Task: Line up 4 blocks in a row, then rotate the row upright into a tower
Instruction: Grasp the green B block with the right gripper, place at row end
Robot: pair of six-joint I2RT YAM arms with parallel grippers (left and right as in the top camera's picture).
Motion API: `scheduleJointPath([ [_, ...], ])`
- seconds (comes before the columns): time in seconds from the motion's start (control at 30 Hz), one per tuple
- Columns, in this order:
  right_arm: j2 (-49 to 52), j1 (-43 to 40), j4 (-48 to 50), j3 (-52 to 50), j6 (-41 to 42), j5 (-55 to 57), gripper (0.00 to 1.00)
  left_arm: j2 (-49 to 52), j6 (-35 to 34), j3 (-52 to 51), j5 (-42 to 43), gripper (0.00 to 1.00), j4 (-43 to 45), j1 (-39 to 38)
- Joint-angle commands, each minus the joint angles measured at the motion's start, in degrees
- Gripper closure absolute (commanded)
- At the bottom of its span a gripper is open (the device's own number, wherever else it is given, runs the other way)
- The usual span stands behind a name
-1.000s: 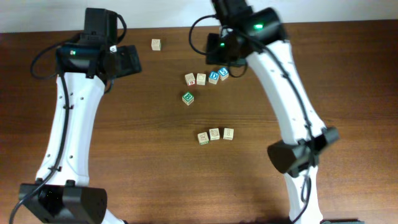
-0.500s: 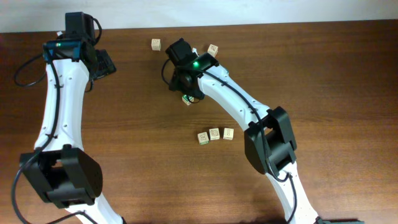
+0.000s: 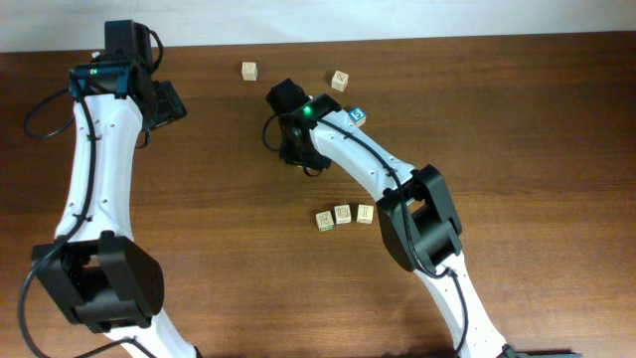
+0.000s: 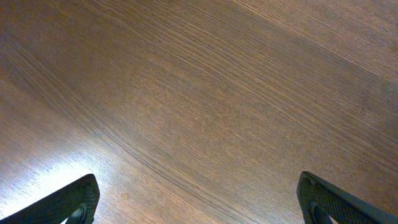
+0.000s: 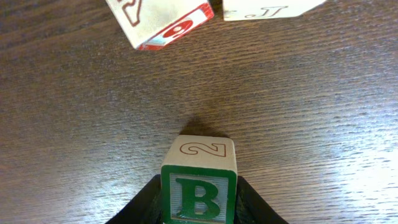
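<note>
In the right wrist view my right gripper (image 5: 199, 194) is shut on the green-and-white "B" block (image 5: 199, 186), which stands on the table with the green "B" face up. Just beyond it lie a pale block with a red face (image 5: 163, 22) and another pale block (image 5: 264, 7). From overhead, the right gripper (image 3: 302, 155) points down at mid-table and hides these blocks. My left gripper (image 4: 199, 202) is open over bare wood at the far left (image 3: 165, 99).
A blue-faced cube (image 3: 356, 116) peeks out beside the right arm. Two pale cubes lie near the far edge (image 3: 248, 71) (image 3: 340, 80). A row of three pale cubes (image 3: 344, 215) sits nearer the front. The right arm spans the middle of the table (image 3: 517, 129).
The right arm swung left from the far block group and lowered onto the "B" block, its jaws closing on it. The left arm drew back to the far left and stayed open.
</note>
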Motion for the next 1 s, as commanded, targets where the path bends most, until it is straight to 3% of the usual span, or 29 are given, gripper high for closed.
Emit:
scheduleJointPath([
  [0.0, 0.4, 0.0, -1.7, -0.5, -6.0, 0.7, 0.71, 0.6, -0.8, 0.7, 0.4, 0.00, -0.3, 0.0],
  [0.13, -0.5, 0.0, -4.9, -0.4, -14.7, -1.1, 0.71, 0.6, -0.8, 0.7, 0.4, 0.01, -0.3, 0.0],
  [0.37, -1.2, 1.3, -13.6, -0.4, -18.1, -16.3, 0.71, 0.6, -0.8, 0.7, 0.4, 0.01, -0.3, 0.0],
  [0.67, -1.2, 7.7, -25.6, -0.4, -19.2, -15.7, 0.70, 0.6, -0.8, 0.7, 0.4, 0.01, -0.3, 0.0],
  [0.83, -1.2, 7.8, -27.8, -0.4, -17.7, -6.9, 0.65, 0.6, -0.8, 0.7, 0.4, 0.01, -1.0, 0.0],
  [0.97, -1.2, 7.8, -27.7, -0.4, -17.8, -6.4, 0.64, 0.6, -0.8, 0.7, 0.4, 0.00, -1.3, 0.0],
])
